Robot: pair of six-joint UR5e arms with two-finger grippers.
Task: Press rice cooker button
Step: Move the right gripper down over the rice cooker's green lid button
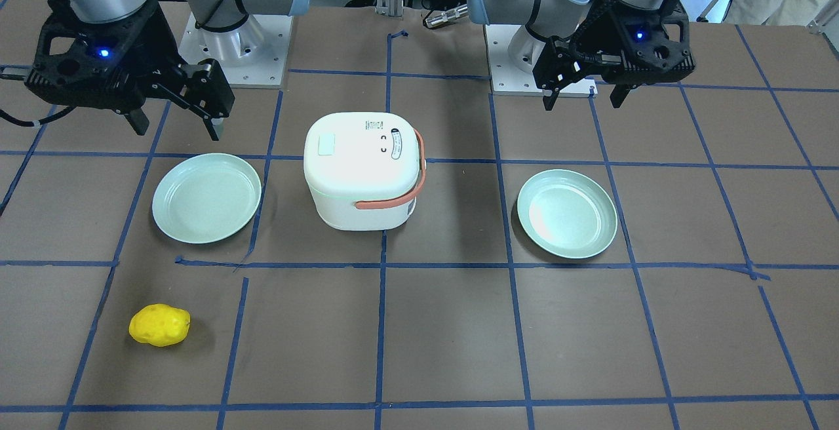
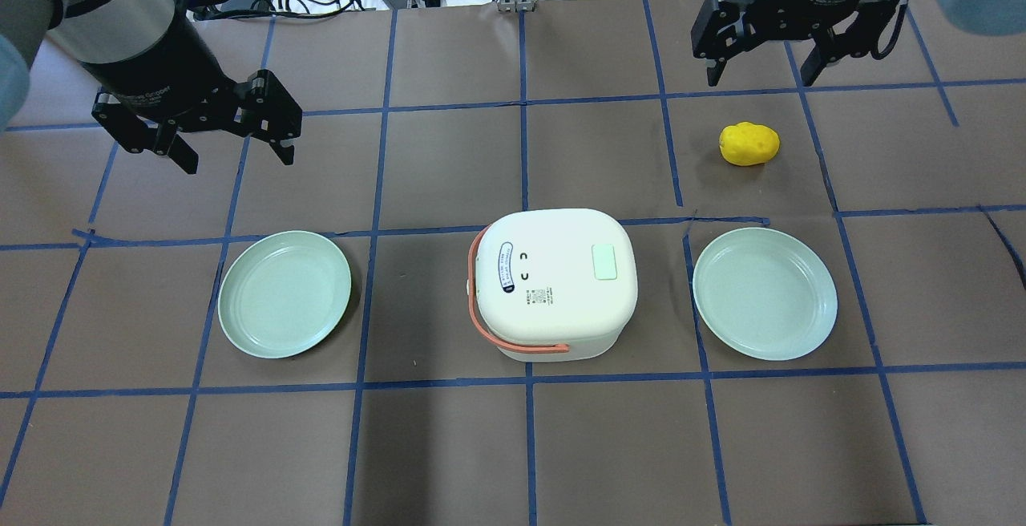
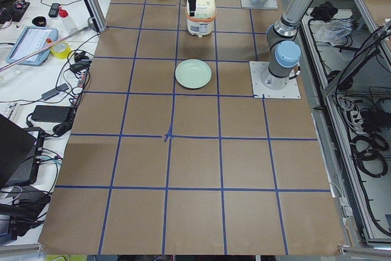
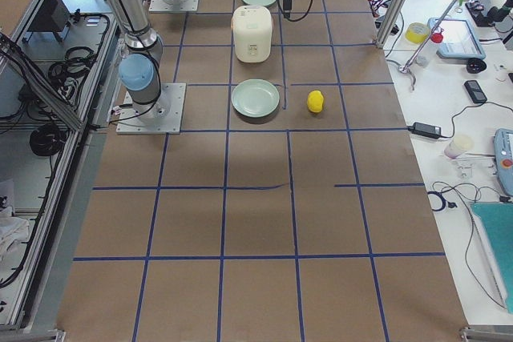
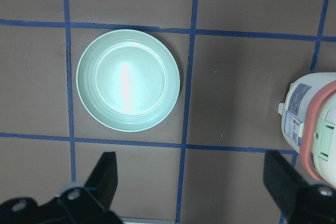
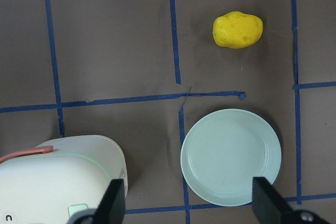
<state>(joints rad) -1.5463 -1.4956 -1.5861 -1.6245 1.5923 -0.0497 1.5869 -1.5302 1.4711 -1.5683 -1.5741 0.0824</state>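
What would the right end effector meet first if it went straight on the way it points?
Most likely the bare table right beside the green plate, on its rice cooker side, or that plate's rim. The open right end effector points straight down there; nothing lies between, though depth is unclear.

cooker: white rice cooker (image 2: 553, 293) is sitting upright mid-table, looking closed
button: pale green rectangular button (image 2: 603, 261) is sitting on its top, toward the robot's right
handle: orange handle (image 2: 478, 301) is lying folded down, wrapping the opposite side
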